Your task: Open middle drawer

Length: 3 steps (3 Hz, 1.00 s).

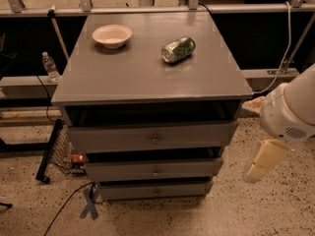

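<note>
The grey cabinet (pixel 147 73) has three drawer fronts stacked one under another. The middle drawer (pixel 123 170) is the mid-sized front, with one small round metal knob (pixel 156 170) at its centre and a dark gap above it. My gripper (pixel 257 167) hangs on the white arm (pixel 295 112) to the right of the cabinet, about level with the middle drawer. It is apart from the drawer and holds nothing that I can see.
A white bowl (pixel 112 35) and a green can (pixel 178 49) lying on its side are on the cabinet top. The widest drawer (pixel 108 137) is above the middle one, the smallest drawer (pixel 128 191) below. A water bottle (pixel 49 66) and a black stand (pixel 48 151) are at the left.
</note>
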Motion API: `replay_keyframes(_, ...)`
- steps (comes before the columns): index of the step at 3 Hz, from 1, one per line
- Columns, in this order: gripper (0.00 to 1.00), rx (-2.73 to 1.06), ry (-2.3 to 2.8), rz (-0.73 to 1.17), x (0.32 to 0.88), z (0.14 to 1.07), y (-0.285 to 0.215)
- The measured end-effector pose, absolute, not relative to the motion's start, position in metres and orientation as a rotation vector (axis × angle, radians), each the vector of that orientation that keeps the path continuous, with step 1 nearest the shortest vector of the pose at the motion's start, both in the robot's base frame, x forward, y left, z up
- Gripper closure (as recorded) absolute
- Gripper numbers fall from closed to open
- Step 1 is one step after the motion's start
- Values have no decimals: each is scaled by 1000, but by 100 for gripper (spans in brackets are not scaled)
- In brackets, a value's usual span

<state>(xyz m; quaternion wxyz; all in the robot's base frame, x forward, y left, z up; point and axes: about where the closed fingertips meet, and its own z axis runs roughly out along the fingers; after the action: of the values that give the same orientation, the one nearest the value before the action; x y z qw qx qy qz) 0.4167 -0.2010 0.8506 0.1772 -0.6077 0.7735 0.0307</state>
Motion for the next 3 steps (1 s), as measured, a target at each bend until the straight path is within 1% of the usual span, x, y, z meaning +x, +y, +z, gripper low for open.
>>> replay_keyframes(1, 0, -1708, 2181, 184, 418, 801, -188)
replay_keyframes(2, 0, -1708, 2181, 184, 418, 801, -188)
replay_keyframes(3, 0, -1709, 2179, 194, 422, 779, -190)
